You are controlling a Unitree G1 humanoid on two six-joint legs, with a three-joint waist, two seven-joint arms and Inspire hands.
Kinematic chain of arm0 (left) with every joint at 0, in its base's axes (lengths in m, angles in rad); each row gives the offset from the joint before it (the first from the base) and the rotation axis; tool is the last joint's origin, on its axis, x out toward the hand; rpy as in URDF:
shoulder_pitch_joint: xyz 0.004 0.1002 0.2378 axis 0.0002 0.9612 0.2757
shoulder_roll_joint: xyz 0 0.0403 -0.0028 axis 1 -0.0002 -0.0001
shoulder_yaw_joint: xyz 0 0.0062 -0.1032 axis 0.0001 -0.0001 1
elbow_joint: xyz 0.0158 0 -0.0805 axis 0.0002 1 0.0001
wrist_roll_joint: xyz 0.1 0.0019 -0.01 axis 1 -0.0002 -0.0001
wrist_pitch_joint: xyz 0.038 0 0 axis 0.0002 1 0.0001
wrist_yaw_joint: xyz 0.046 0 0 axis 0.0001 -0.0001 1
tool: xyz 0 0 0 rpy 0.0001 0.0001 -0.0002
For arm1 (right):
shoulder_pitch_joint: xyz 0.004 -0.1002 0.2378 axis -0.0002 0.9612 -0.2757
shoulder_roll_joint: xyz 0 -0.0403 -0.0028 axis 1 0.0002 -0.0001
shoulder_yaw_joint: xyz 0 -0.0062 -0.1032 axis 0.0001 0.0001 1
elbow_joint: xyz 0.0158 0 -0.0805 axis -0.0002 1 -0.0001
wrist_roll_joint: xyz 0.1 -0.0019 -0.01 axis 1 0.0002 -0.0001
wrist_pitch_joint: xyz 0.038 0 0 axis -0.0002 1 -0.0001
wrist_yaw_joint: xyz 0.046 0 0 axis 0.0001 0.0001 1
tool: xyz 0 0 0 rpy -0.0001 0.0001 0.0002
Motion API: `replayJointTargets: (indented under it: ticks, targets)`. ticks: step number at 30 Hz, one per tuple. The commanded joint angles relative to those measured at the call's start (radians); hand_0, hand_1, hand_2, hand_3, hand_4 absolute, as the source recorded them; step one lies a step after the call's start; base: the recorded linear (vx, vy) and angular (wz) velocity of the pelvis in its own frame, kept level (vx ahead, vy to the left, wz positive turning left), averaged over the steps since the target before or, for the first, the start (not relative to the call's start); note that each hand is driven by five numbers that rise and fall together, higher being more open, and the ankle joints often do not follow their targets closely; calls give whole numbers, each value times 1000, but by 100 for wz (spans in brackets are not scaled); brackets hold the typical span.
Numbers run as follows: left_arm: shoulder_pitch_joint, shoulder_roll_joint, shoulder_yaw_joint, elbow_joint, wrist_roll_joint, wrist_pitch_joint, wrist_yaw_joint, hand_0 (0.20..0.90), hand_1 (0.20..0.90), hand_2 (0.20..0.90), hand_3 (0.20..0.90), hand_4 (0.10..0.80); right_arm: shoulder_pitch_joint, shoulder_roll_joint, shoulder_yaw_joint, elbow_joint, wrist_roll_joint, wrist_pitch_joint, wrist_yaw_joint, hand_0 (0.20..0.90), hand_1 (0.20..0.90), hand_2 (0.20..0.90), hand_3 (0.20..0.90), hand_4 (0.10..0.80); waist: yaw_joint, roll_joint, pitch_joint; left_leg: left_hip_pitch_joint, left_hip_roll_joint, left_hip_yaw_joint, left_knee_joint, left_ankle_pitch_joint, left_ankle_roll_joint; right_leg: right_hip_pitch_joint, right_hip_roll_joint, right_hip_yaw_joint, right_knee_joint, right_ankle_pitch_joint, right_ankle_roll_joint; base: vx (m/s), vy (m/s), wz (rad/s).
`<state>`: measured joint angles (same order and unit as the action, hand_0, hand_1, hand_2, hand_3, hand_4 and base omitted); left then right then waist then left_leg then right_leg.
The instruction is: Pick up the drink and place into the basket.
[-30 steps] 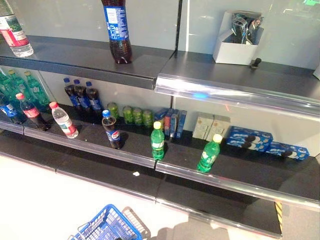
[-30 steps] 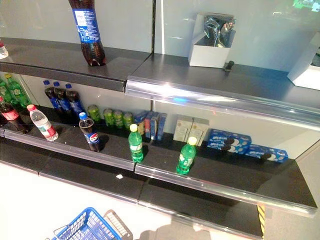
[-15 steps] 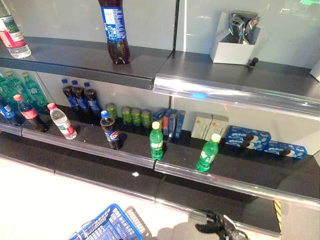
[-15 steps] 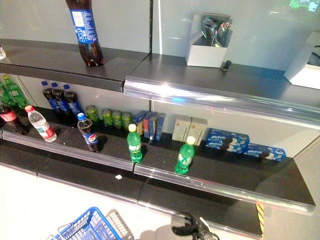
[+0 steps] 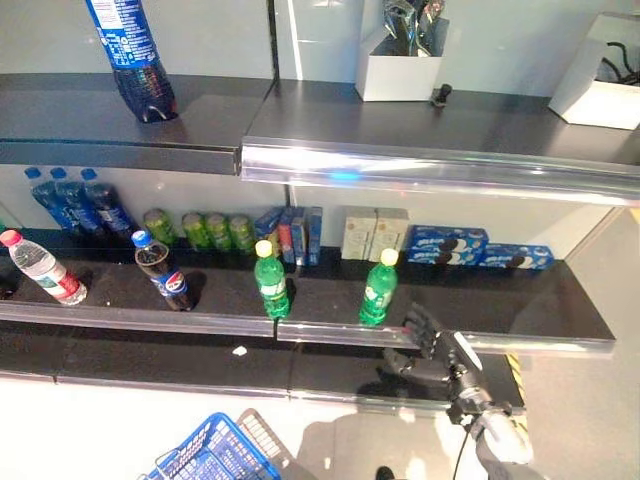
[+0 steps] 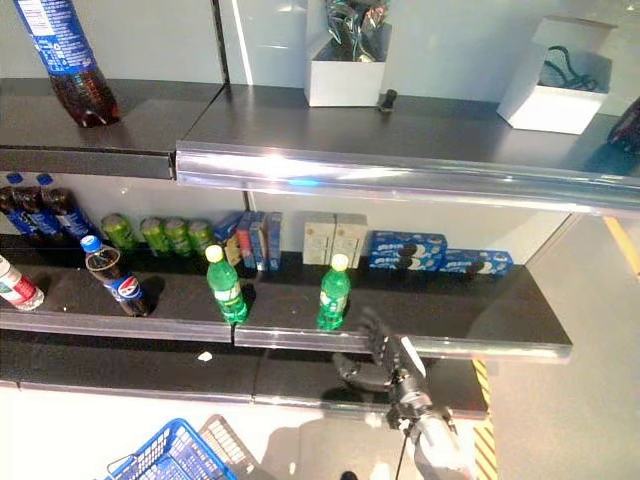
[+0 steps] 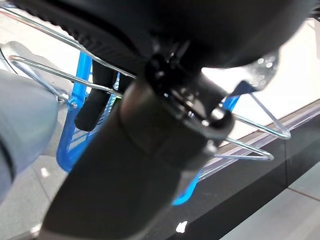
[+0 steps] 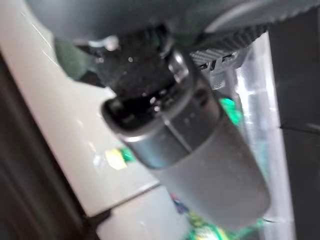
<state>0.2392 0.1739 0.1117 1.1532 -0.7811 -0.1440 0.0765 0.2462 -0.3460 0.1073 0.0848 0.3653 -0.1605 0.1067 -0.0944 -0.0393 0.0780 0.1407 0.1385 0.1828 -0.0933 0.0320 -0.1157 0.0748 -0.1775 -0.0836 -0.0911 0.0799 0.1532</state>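
Two green drink bottles with yellow caps stand near the front edge of the middle shelf, one on the left (image 5: 270, 284) and one on the right (image 5: 377, 291). My right hand (image 5: 432, 345) is open, its fingers relaxed, just below and right of the right green bottle at the shelf's front rail, and it touches nothing. It also shows in the right eye view (image 6: 385, 357). My left hand (image 7: 150, 125) is shut on the thin wire handles (image 7: 260, 150) of the blue basket (image 5: 215, 455), which hangs low at the left.
A small cola bottle (image 5: 163, 274) and a water bottle (image 5: 40, 268) stand left of the green ones. Green cans (image 5: 210, 229), cartons and blue biscuit boxes (image 5: 445, 245) line the back. The top shelf holds a large cola bottle (image 5: 130, 55) and white boxes (image 5: 395, 65).
The camera has turned right, so the whole shelf has shifted left in view. My right hand has risen from the bottom edge up to the middle shelf's front rail.
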Motion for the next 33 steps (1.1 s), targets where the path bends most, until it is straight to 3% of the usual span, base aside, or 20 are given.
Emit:
replayJointTargets:
  ticks: [1, 10, 21, 33]
  targets:
    - [-49, -22, 9, -56, -45, -60, -16, 300, 300, 300, 200, 100, -98, -13, -40, -182, 44, -97, -43, 900, 900, 900, 900, 800, 6, 5, 9, 9, 8, -7, 31, -52, 68, -30, -45, 8, 44, 12, -7, 0, 0, 0]
    - [-26, -27, -7, -71, -52, -66, -14, 300, 300, 300, 200, 100, -105, -50, -38, -312, 29, -132, -101, 900, 900, 900, 900, 800, 13, 8, 21, -22, 17, -6, 84, -60, 64, -55, -44, 3, 83, -5, -15, 29, 0, 0]
    - [-52, -39, -61, -144, -95, -72, 35, 300, 300, 300, 200, 100, -208, -44, 18, -232, -87, -184, -366, 900, 900, 900, 900, 800, 43, 30, 119, -173, 8, -77, 282, -84, 58, -159, -31, 1, 256, -74, -59, -17, 9, 2]
    - [-70, -43, -128, -226, -140, -94, 51, 300, 300, 300, 200, 100, -306, -60, 44, -201, -91, -241, -376, 900, 900, 900, 900, 800, 57, 56, 231, -282, -16, -106, 337, -64, 55, -238, -46, 1, 294, -66, -67, -84, 22, 10]
